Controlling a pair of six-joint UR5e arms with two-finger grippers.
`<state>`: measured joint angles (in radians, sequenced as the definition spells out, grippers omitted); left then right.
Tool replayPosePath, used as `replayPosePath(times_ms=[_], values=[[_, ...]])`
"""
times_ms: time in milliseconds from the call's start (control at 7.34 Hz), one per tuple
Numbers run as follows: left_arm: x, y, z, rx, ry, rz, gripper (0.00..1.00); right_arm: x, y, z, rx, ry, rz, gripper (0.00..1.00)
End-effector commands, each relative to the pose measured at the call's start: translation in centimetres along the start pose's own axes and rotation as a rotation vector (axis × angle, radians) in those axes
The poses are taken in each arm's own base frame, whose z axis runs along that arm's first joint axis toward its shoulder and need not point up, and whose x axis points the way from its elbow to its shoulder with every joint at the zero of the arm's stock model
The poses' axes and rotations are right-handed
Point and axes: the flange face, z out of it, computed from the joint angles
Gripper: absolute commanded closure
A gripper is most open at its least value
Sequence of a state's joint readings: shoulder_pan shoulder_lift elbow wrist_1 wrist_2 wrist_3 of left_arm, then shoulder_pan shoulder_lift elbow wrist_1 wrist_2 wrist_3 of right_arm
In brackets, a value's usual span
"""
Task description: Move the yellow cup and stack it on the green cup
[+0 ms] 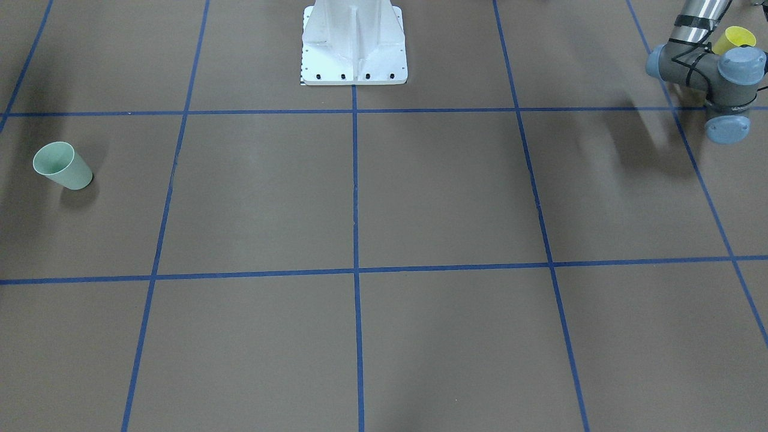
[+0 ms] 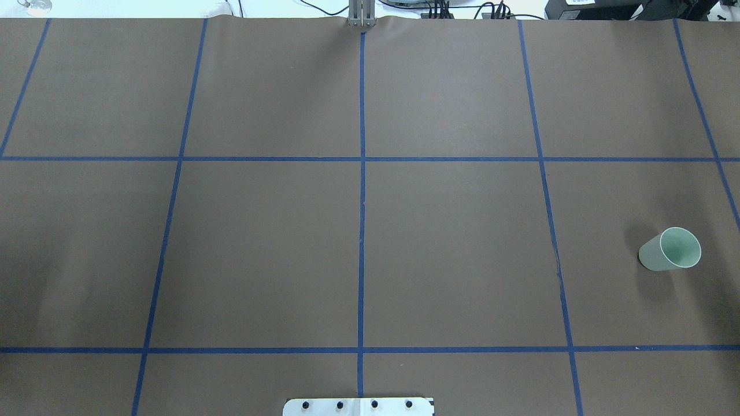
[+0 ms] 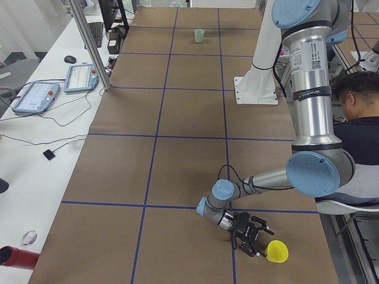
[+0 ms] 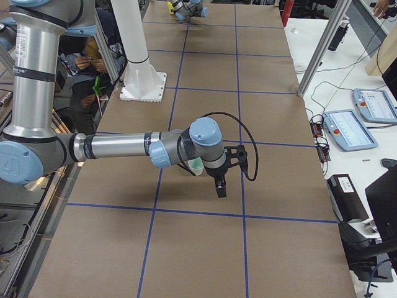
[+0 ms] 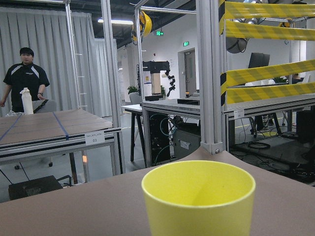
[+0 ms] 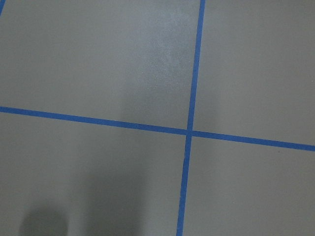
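Observation:
The yellow cup stands upright near the table's corner on my left side; it fills the bottom of the left wrist view and peeks out behind my left arm's wrist. My left gripper is low beside it, fingers toward the cup; it is open. The green cup stands upright far to my right. My right gripper hangs above the table just beyond the green cup; it is open too.
The white robot pedestal stands at the table's robot-side edge. Blue tape lines grid the brown table. A seated person is next to the left arm. Tablets and a metal post are on the side bench.

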<state>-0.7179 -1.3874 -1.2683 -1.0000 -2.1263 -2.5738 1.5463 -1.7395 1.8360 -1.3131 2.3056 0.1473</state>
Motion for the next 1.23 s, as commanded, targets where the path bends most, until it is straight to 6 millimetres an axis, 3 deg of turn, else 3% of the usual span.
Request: replayPosePath(times_ms=[0,545,1089], values=[[0.3,-0.2,0.4,0.011,0.006,-0.004,0.00,0.0,0.0,0.0,-0.001,0.000,0.001,0.01],[2.0,-0.2,2.7,0.030,-0.002,-0.019,0.00,0.0,0.0,0.0,-0.001,0.000,0.001,0.01],[2.5,0.1,3.5,0.029,-0.005,-0.020,0.00,0.1,0.2,0.1,-0.004,0.001,0.004,0.01]])
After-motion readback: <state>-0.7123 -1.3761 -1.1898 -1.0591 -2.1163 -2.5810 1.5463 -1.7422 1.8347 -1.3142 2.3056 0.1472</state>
